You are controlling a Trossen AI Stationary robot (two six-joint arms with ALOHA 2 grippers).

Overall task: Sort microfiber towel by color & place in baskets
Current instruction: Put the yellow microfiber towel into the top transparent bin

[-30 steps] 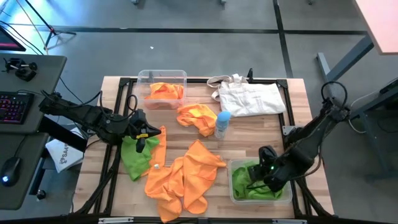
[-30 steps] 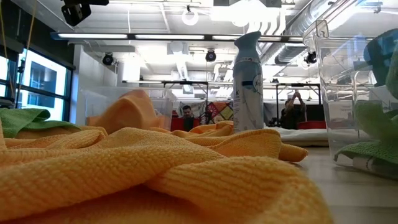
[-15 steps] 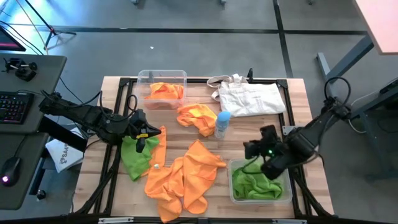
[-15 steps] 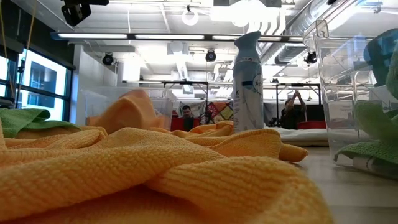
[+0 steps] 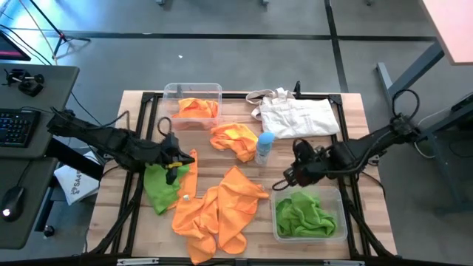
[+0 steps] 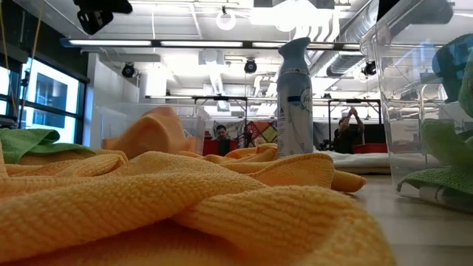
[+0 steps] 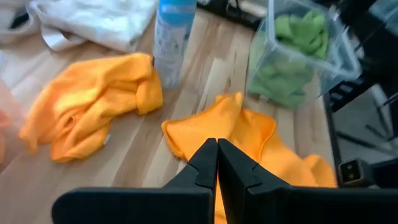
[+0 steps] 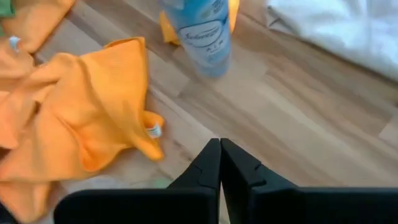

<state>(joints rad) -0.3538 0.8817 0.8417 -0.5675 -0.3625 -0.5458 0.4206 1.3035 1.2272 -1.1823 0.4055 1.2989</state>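
right claw (image 5: 284,179) is seen closed and empty, just above the basket (image 5: 338,230) holding green towels (image 5: 303,215). left claw (image 5: 179,158) is closed, empty, over a green towel (image 5: 159,186); orange towels (image 5: 218,207) lie between.

Bottle (image 5: 264,147) stood mid-table. Right gripper (image 5: 285,177) hovered just right of it, above the green-filled bin (image 5: 309,216). Left gripper (image 5: 177,157) sat far left of the bottle over a green towel (image 5: 160,186). Orange towels (image 5: 216,210) lay below-left.

High view slants down; low view level, close behind orange towel (image 6: 185,199); both share bottle (image 5: 264,147).
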